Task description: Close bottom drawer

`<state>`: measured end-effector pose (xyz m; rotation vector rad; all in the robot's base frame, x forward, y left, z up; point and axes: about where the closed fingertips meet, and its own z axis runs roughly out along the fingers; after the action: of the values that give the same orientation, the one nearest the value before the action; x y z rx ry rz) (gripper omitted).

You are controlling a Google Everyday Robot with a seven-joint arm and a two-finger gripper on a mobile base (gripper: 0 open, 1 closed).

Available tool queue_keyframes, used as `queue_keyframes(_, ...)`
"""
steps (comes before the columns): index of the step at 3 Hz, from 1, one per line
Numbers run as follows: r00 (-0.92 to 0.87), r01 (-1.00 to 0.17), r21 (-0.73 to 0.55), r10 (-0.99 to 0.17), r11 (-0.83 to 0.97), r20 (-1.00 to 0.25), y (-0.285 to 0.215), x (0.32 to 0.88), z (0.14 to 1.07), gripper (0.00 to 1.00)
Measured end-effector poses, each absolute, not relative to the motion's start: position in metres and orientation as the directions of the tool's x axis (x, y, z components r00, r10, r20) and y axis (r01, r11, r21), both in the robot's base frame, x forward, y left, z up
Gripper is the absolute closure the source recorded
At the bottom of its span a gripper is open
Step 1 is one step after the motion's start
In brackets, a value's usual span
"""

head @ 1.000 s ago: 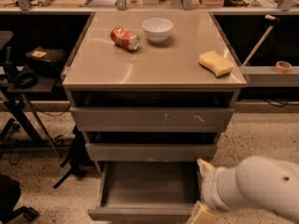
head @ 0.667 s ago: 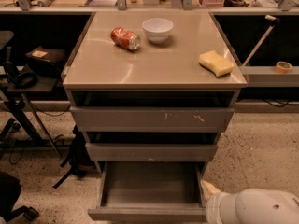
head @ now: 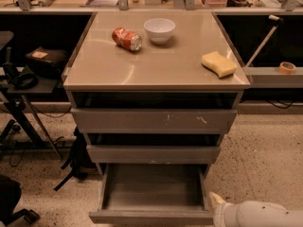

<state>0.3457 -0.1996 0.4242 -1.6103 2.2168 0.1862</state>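
Note:
The bottom drawer [head: 152, 193] is the lowest of the three grey drawers in the cabinet. It is pulled out toward me and its shallow box is empty; its plain flat front [head: 151, 217] lies near the bottom edge of the view. My gripper [head: 218, 203] is at the bottom right, just off the drawer's right front corner, on the end of my white arm [head: 258, 214]. Most of it is cut off by the lower edge of the view.
The cabinet top [head: 156, 63] holds a red can [head: 126, 38] on its side, a white bowl [head: 159, 30] and a yellow sponge [head: 218, 64]. The scratched top drawer [head: 154, 120] and the middle drawer [head: 154, 153] stick out slightly. A dark stand [head: 19, 112] is at the left.
My arm has dropped down and to the right, out of most of the view. The bottom drawer has stayed open.

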Motion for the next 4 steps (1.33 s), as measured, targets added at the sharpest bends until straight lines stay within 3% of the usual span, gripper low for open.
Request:
queue_keyframes(2,-0.298,-0.938,-0.045,-0.869,0.342,-0.395,-0.193,0.327,0.392,0.00)
queue_keyframes(4,-0.337,-0.934,0.074,-0.793,0.350,-0.507,-0.212,0.296,0.326,0.00)
